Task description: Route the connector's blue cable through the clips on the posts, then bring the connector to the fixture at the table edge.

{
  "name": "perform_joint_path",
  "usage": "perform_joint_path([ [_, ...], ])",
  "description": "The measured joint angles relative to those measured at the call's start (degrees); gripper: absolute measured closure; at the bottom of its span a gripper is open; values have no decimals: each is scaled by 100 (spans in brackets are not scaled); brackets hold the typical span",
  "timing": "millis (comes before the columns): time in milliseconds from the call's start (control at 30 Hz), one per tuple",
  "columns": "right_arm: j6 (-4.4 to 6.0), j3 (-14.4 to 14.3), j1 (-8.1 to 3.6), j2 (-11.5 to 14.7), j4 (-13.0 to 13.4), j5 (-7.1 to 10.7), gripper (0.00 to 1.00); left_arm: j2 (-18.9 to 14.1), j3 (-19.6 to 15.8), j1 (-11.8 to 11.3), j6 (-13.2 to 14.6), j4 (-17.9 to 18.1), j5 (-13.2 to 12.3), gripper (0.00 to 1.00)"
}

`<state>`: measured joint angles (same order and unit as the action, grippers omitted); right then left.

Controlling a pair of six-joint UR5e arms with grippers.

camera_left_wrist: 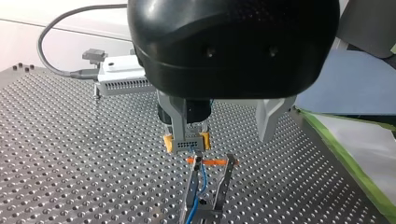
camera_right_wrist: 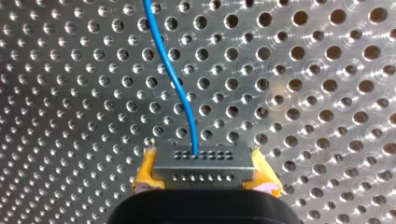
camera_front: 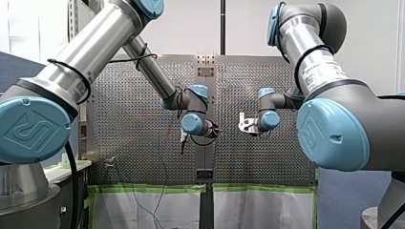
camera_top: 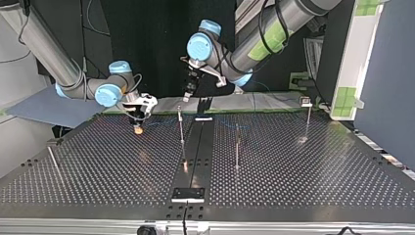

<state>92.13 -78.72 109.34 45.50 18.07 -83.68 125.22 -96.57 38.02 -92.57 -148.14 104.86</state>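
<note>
My right gripper point(camera_right_wrist: 204, 173) pinches the connector point(camera_right_wrist: 204, 161) near 10 o'clock in the top view, well apart from the fixture point(camera_top: 187, 194) at the table edge, so delivery remains. My left gripper point(camera_left_wrist: 222, 137) hangs spread, empty. The blue cable point(camera_right_wrist: 173, 79) reaches 1 clip point(camera_left_wrist: 208, 186); whether it is seated there is unclear.
</note>
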Motion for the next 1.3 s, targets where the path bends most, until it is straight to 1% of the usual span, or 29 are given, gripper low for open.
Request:
perform_joint_path([
  [367,0,-1,7,0,-4,0,100,1,0,12,6,-49,98,0],
  [500,0,0,7,0,-1,0,100,-4,-4,39,56,-123,144,0],
  [600,3,0,7,0,9,0,100,-55,-70,115,151,-147,249,0],
  [700,12,0,1,0,19,0,100,-163,-183,233,147,-66,379,0],
  [1067,34,0,8,0,-32,0,100,-667,-691,740,-313,425,891,0],
  [1300,40,-2,9,0,-91,0,100,-985,-1009,1058,-631,543,1208,0],
])
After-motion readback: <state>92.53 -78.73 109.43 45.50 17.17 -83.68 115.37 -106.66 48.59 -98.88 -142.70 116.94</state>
